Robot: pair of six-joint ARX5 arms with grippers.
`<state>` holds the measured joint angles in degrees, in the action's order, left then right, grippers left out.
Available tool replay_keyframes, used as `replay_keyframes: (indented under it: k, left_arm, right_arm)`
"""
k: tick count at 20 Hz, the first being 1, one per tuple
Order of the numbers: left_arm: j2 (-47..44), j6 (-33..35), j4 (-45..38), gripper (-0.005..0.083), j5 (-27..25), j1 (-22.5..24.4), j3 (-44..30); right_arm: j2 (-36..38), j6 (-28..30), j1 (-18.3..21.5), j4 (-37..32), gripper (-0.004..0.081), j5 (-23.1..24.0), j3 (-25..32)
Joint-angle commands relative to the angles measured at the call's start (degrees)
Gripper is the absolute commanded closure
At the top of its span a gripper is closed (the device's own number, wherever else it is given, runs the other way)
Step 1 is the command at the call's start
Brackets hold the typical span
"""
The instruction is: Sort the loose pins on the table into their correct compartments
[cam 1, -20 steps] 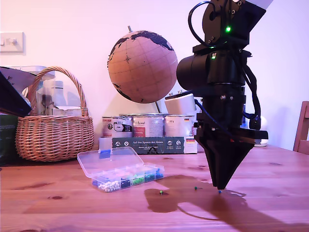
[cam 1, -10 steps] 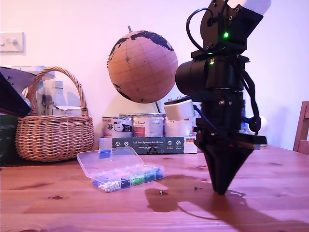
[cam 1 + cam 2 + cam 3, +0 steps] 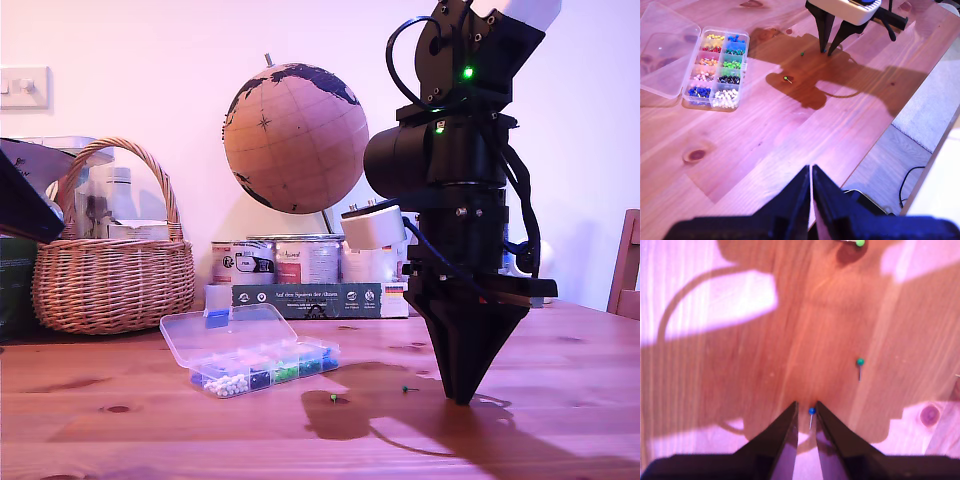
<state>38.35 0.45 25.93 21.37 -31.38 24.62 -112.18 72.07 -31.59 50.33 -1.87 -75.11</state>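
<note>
The table (image 3: 150, 430) is reddish-brown pine, loads of grain and dark knots, with a plain pale wall behind it. Back there sit a woven wicker basket (image 3: 112, 270), a cork-coloured globe (image 3: 295, 138) and a row of tins (image 3: 300, 262). My second gripper (image 3: 807, 416) has its smooth black wedge fingers down at the wood, jaws a little apart with the blue pin (image 3: 811, 411) right between the tips, not pinched yet as far as I can tell. A dark green pin (image 3: 860, 362) lies just ahead of it and off to one side, a light green pin (image 3: 859, 242) further out. The clear plastic organiser box (image 3: 262, 362), lid flipped open, is well beyond those. My first gripper (image 3: 811, 172) hangs high over the table, jaws nearly together, holding nothing.
</note>
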Motion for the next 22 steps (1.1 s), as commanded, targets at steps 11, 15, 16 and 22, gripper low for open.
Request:
replay_keyframes:
  k: [11, 15, 16, 22]
  left_arm:
    - [-0.1, 0.0, -0.2, 0.0797, 0.2, -0.1, -0.6]
    - [-0.1, 0.0, -0.2, 0.0797, 0.2, -0.1, -0.6]
    - [-0.1, 0.0, -0.2, 0.0797, 0.2, -0.1, -0.6]
    - [-0.1, 0.0, -0.2, 0.0797, 0.2, -0.1, -0.6]
  right_arm:
    - [-1.6, -0.1, -0.3, -2.1, 0.0782, 1.1, -0.1]
    - [-1.5, -4.0, -0.3, -1.4, 0.0782, 1.2, -0.4]
    - [-1.4, -5.3, -0.3, -1.2, 0.0782, 1.2, -0.4]
    - [-1.2, -16.0, -0.2, 1.4, 0.0782, 0.9, -2.2]
